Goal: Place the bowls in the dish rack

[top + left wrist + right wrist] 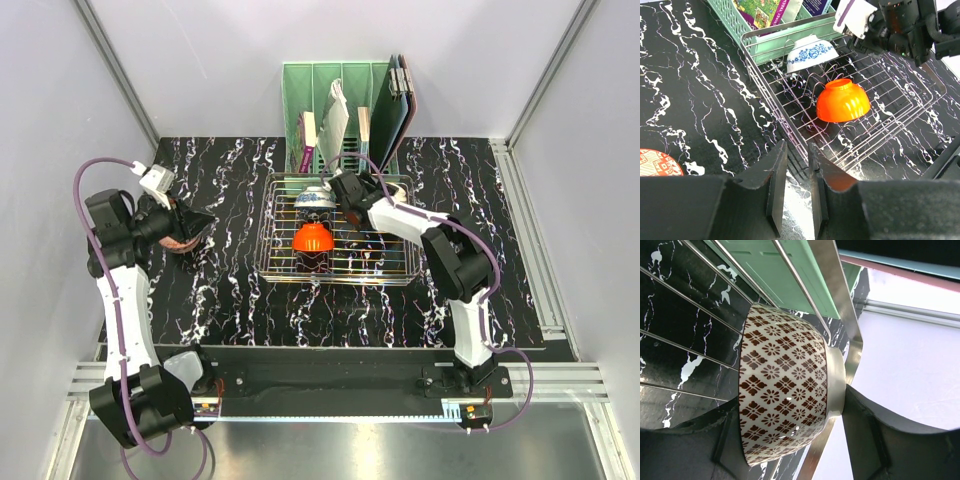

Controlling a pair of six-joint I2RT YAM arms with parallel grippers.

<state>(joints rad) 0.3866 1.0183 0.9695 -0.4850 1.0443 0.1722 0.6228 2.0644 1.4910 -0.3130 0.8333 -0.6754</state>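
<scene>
Rack (400, 272): centre taken by orange bowl (312, 238), foot up; white-blue bowl (315, 198) just behind it at 12 o'clock. R gripper (352, 208) w/ lattice bowl (785, 390) fills the spot at 1 o'clock of the orange one, and R arm (440, 245) crosses the rack's rim at 3. Bare wire at 4–8 o'clock, room to come down there. Green organizer (300, 90) stands tall at 12, blocking entry from behind. Table (230, 300) at 9 o'clock is open as far as L gripper (796, 187), jaws a narrow gap apart, beside pink-red bowl (655, 162).

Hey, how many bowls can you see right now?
4: an orange bowl and a blue-floral bowl in the dish rack, a brown-lattice bowl held by the right gripper, a red-patterned bowl on the table. Others may be hidden.
</scene>
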